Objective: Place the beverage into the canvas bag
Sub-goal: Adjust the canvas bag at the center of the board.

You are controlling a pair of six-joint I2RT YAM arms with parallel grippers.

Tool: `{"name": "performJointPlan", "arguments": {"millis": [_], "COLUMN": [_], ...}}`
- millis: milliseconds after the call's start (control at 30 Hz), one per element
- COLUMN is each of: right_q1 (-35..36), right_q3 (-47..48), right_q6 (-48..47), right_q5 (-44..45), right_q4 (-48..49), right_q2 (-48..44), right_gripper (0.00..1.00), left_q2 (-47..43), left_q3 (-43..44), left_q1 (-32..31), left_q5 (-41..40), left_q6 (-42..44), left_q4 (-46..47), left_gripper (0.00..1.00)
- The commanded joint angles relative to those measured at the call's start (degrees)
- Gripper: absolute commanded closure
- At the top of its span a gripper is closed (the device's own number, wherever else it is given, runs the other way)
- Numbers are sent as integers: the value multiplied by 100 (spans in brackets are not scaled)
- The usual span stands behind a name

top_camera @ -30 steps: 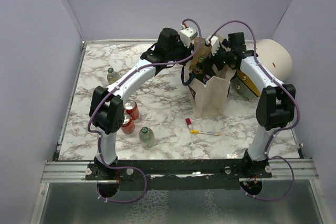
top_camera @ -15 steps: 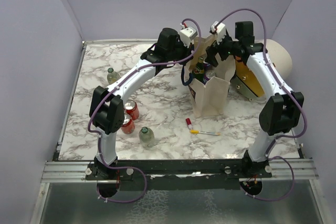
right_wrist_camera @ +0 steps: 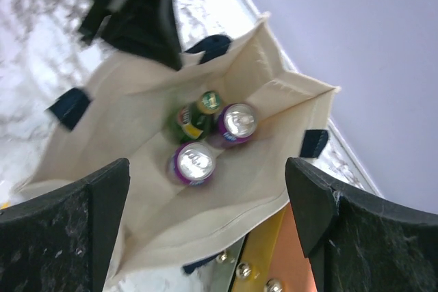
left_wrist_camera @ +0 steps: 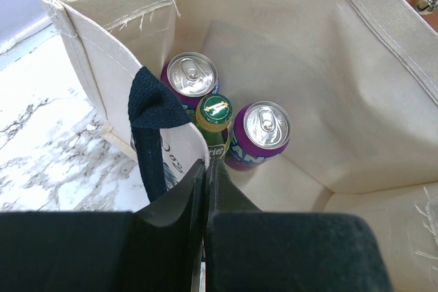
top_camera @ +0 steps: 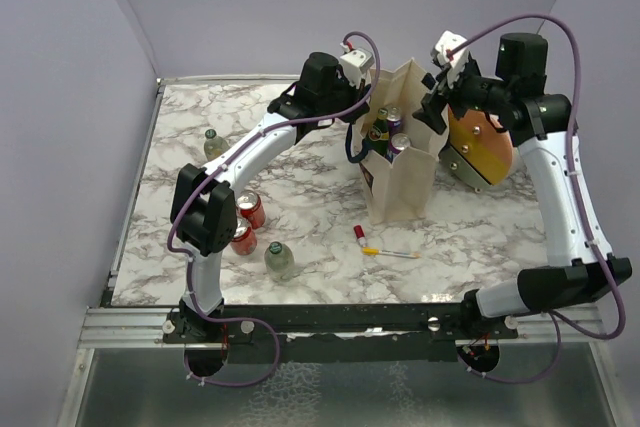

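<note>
Right gripper risen toward upper right, clear of canvas bag, fingers spread, empty. Left gripper pinches bag rim: hold mouth open, avoid snagging handles.

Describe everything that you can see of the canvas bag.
The canvas bag stands upright and open on the marble table. It is beige cloth with frayed edges, navy handles and a dark print outside. Inside stand two purple cans and a green bottle. The left pincer pinches its rim beside a handle.
</note>
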Motion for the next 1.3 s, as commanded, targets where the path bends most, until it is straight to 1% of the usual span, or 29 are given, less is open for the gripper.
{"name": "performJointPlan", "arguments": {"millis": [0, 167, 267, 400, 567, 667, 733, 900, 967, 1033, 1100, 1133, 1267], "right_q1": [6, 10, 13, 18, 95, 136, 154, 177, 182, 190, 190, 190, 188], "right_q3": [110, -210, -455, -453, -517, -610, -668, -740, -721, -698, -702, -727, -909], "right_q6": [-834, -1051, -896, -709, -878, -996, -1057, -1203, -1236, -1242, -1256, -1262, -1284], "right_q5": [-847, -1083, -1155, -1203, -1122, -1095, -1092, -1090, -1156, -1211, -1268, -1288, -1380], "right_q4": [-1663, -2185, -2132, -1973, -1864, -1899, -1936, -2133, -2264, -2395, -2497, -2528, -2701], "right_q2": [-308, -474, -379, -37, 245, 355, 371, 335, 337, 327, 274, 229, 39], "right_gripper": [8, 12, 17, 24, 29, 34, 40, 59, 69, 82, 91, 94, 97], "left_q2": [75, 60, 28, -2, 10, 27, 44, 67, 54, 35, -12, -31, -136], "left_q3": [233, 200, 145, 116, 155, 181, 203, 247, 240, 220, 158, 124, -16], "left_q1": [-26, -27, -25, -26, -20, -17, -17, -20, -29, -26, -23, -33, -73], "left_q5": [113, 144, 169, 180, 159, 156, 158, 198, 232, 215, 192, 180, 216], "left_q6": [-151, -334, -403, -436, -405, -400, -411, -470, -441, -459, -474, -490, -520], "left_q4": [219, 238, 257, 304, 300, 306, 300, 300, 304, 267, 220, 197, 139], "left_gripper": [100, 100, 100, 100, 100, 100, 100, 100, 100, 100, 100, 100, 100]}}
